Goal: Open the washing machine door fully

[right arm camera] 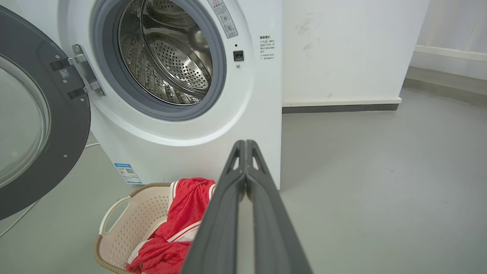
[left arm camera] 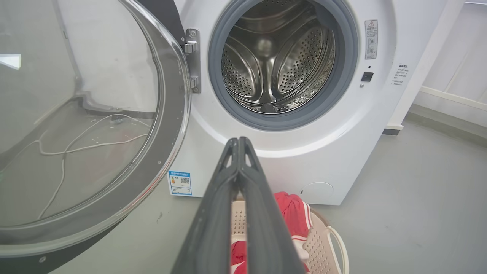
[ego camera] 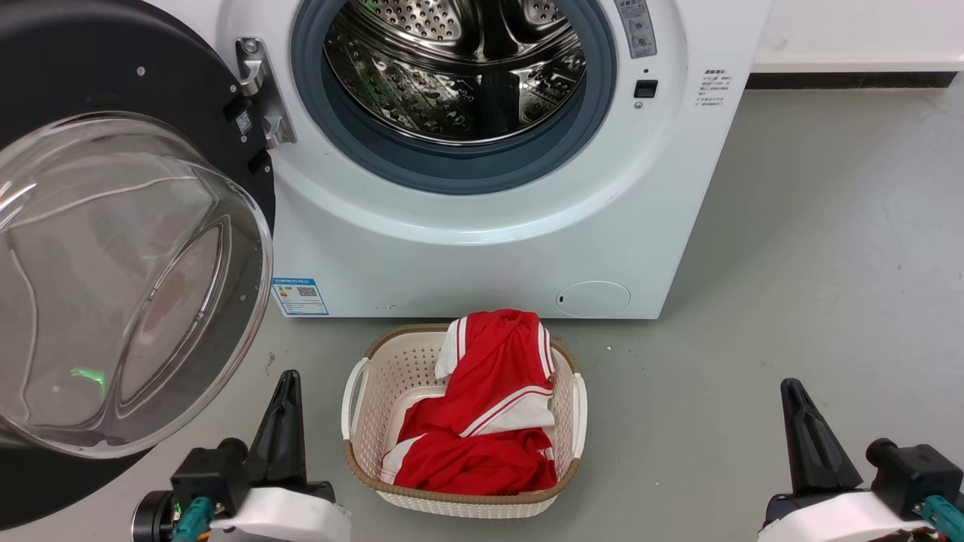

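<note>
Head view: washing machine door [ego camera: 128, 286] hanging wide left of the drum mouth [ego camera: 452, 75], hinge edge toward it, nearer the left gripper [ego camera: 288, 380] low-left of that mouth, jaws pressed together empty; right gripper [ego camera: 789, 385] low-right, jaws likewise closed.

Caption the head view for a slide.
Round glossy black washing machine door stands open; red garment in cream basket; left gripper and right gripper shut.
</note>
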`<state>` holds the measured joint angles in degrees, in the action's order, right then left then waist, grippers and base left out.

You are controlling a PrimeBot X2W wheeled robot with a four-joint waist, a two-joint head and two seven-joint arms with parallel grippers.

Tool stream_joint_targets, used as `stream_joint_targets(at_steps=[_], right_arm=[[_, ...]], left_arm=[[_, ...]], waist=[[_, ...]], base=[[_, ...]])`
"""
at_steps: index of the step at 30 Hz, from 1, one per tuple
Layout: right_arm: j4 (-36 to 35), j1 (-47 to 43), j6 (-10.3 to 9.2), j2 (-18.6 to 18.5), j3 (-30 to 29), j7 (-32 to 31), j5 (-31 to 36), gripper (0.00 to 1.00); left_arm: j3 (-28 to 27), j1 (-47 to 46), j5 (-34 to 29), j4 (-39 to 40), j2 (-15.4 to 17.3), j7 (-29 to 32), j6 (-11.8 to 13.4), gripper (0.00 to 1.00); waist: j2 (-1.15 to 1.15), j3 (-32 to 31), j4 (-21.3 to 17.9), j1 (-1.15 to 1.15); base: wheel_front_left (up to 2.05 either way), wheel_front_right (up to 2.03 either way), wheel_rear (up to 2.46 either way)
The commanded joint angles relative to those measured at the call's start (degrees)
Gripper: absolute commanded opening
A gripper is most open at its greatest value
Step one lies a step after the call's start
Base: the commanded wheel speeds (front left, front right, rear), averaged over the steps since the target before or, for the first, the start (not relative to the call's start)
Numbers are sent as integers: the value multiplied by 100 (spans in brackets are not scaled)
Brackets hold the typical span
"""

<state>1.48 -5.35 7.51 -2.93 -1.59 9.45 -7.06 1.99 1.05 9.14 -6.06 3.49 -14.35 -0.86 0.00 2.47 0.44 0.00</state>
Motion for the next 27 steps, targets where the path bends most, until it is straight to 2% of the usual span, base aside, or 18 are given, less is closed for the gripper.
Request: stream_joint_targets(at_steps=[1,27], right_arm=[[-76,40,0,-14,5,-22,-275,0],[362,433,-1,-161,26,-392,-3136,0]], left_arm=[[-50,-122,247,48,19,54,-29,0],[-304,-326,2884,-203,-5,707,-237,0]], waist=[[0,-4,0,0],[0,-52,-10,0]], base=[[0,0,0],[0,0,0]])
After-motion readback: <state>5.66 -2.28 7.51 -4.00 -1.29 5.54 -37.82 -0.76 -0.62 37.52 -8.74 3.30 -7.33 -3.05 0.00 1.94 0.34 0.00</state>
